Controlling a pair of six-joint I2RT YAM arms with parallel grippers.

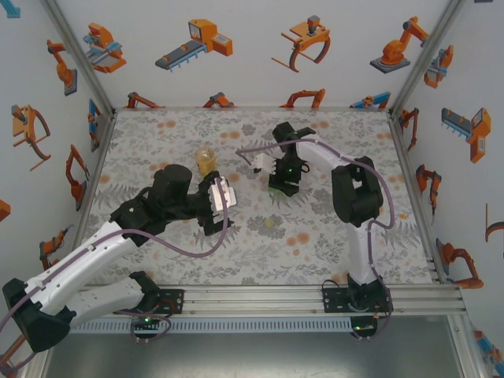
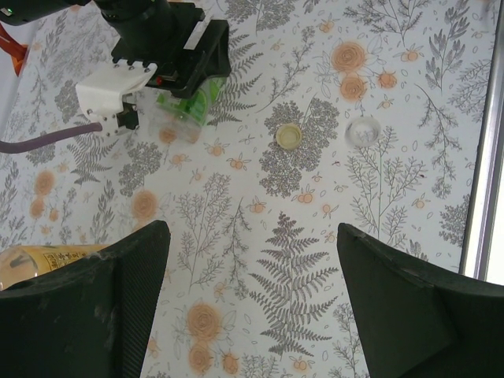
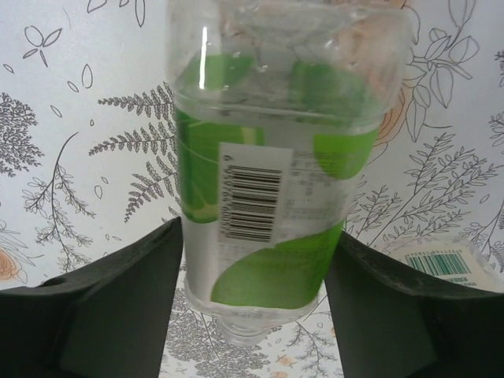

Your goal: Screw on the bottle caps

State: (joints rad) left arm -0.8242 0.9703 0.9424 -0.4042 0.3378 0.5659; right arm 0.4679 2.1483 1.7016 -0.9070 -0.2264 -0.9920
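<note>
A clear bottle with a green label (image 3: 268, 157) lies between my right gripper's (image 3: 258, 236) fingers, which press on both its sides; its open neck (image 3: 250, 327) carries no cap. From the left wrist view the same bottle (image 2: 187, 106) sits under the right gripper (image 2: 169, 47). A pale yellow-green cap (image 2: 289, 136) and a whitish cap (image 2: 363, 130) lie loose on the floral table. From above, the pale cap (image 1: 272, 223) lies between the arms. My left gripper (image 2: 252, 315) hangs open over bare table, holding nothing. From above, the left gripper (image 1: 224, 203) is left of the right gripper (image 1: 283, 179).
A bottle of yellow liquid (image 1: 206, 160) stands behind the left gripper and shows at that wrist view's lower left (image 2: 47, 260). Part of another labelled bottle (image 3: 441, 264) lies right of the right fingers. Metal frame rails (image 2: 484, 157) border the floral mat.
</note>
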